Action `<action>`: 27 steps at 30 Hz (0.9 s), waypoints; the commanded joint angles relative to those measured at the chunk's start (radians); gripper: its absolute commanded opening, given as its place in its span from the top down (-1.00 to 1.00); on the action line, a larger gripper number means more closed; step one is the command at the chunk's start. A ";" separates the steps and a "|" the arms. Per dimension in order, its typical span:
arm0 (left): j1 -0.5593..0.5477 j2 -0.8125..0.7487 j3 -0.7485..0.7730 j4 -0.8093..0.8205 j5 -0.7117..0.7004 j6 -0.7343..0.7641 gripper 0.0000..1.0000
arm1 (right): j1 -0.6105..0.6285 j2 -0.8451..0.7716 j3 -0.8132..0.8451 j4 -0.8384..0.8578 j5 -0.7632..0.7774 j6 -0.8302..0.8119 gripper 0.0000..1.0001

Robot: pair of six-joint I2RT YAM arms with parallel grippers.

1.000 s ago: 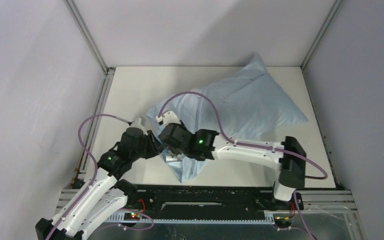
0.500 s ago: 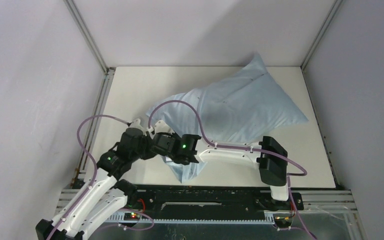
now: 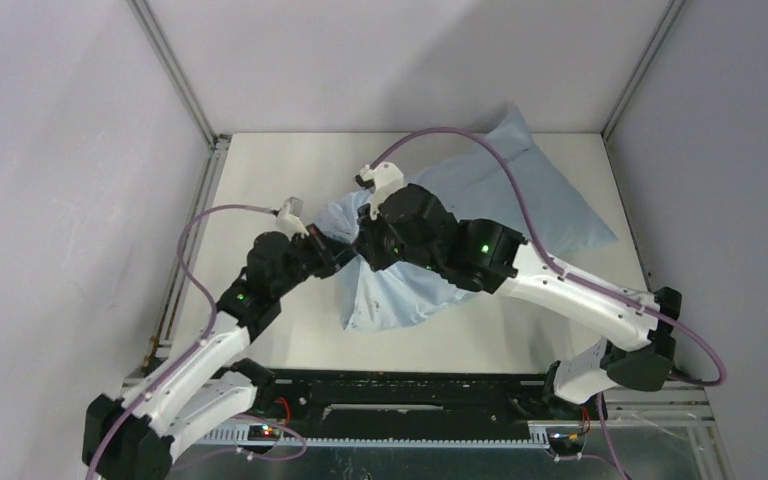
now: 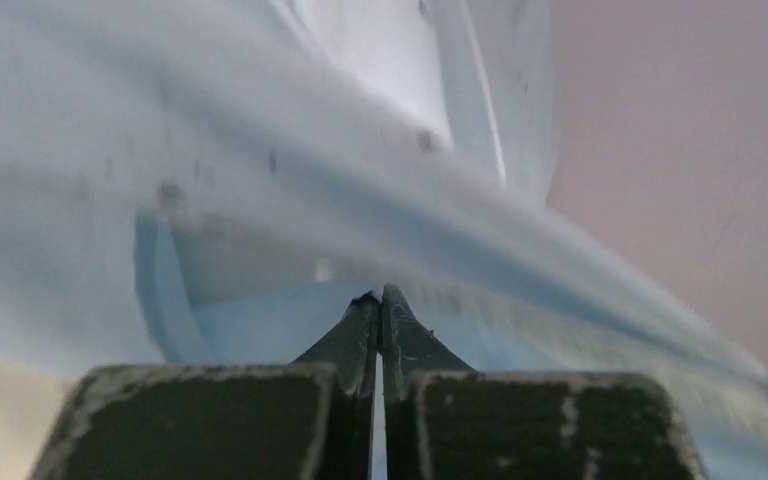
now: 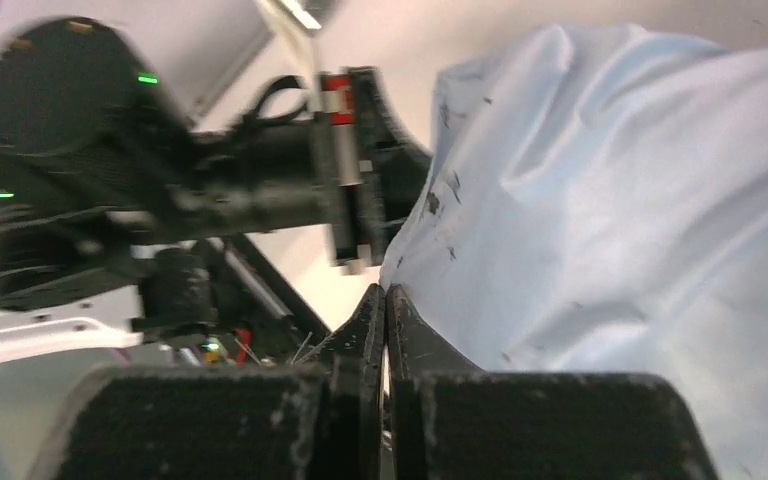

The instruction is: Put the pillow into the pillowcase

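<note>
Left hand [image 4: 380,305] and right hand [image 5: 385,300] are each pressed together, pinching the pillowcase [image 3: 572,210] edge. The thin fabric could slip free if they pull apart.

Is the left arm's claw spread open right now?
No, in the left wrist view the left claw has its two fingers pressed tight together, their tips at the light blue pillowcase.

The left arm [image 3: 200,360] and right arm [image 3: 580,295] are white shells with chunky black joints, each showing a tiny green light [image 3: 243,297]. Purple cables [image 3: 195,225] come off the wrists. The left gripper [image 4: 380,297] has dark, scuffed wedge fingers [image 4: 350,345].
</note>
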 commanded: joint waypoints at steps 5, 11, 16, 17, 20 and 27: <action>-0.073 0.386 0.060 0.421 -0.262 -0.123 1.00 | -0.007 0.013 -0.044 0.155 -0.208 0.096 1.00; -0.096 0.573 0.104 0.467 -0.226 -0.156 1.00 | -0.046 0.012 -0.107 0.204 -0.256 0.134 1.00; -0.110 0.470 0.094 0.388 -0.214 -0.079 0.82 | -0.066 -0.007 -0.153 0.229 -0.272 0.143 1.00; -0.116 0.441 0.091 0.361 -0.214 -0.067 0.71 | -0.069 -0.009 -0.156 0.232 -0.273 0.144 1.00; -0.130 0.357 0.070 0.293 -0.214 -0.052 0.50 | -0.075 -0.016 -0.162 0.240 -0.275 0.141 1.00; -0.137 0.163 -0.004 0.169 -0.238 -0.034 0.38 | -0.088 -0.009 -0.164 0.245 -0.291 0.143 1.00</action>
